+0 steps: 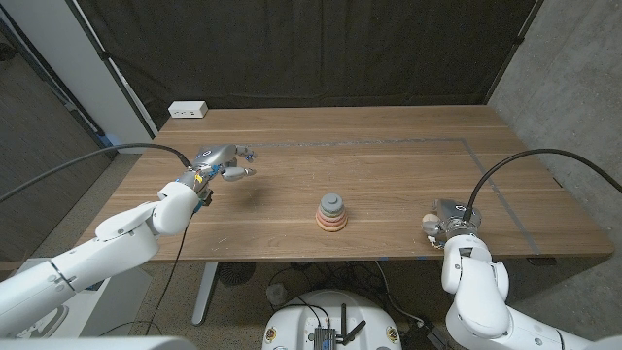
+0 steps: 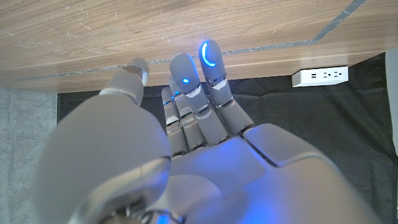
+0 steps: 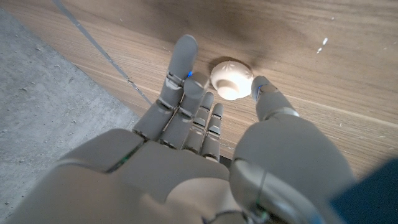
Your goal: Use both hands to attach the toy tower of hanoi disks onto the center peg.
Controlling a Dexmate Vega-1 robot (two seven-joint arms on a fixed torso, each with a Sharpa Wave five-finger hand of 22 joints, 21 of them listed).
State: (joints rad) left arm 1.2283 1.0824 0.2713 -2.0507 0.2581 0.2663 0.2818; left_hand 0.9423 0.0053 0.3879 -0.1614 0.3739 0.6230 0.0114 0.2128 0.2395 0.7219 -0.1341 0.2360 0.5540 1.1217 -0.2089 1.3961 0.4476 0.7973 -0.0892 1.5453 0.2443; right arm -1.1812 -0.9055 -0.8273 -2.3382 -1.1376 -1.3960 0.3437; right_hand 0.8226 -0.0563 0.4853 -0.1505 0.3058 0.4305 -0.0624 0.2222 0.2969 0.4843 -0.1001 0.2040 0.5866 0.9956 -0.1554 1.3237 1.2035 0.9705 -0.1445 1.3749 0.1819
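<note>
The toy tower [image 1: 331,213] stands in the middle of the wooden table [image 1: 389,165], with several disks stacked on its peg from pink at the base to grey on top. A small cream round piece [image 3: 231,78] lies on the table near the front right edge [image 1: 429,223]. My right hand [image 1: 449,222] is just to the right of it, a finger [image 3: 184,53] and the thumb [image 3: 263,93] reaching on either side, and neither plainly grips it. My left hand [image 1: 222,163] hovers over the left of the table with fingers [image 2: 208,59] stretched out, holding nothing.
A white power strip [image 1: 189,110] lies at the table's far left corner, also in the left wrist view [image 2: 320,76]. A grey tape line [image 1: 486,165] runs across the table's right part. A black curtain hangs behind.
</note>
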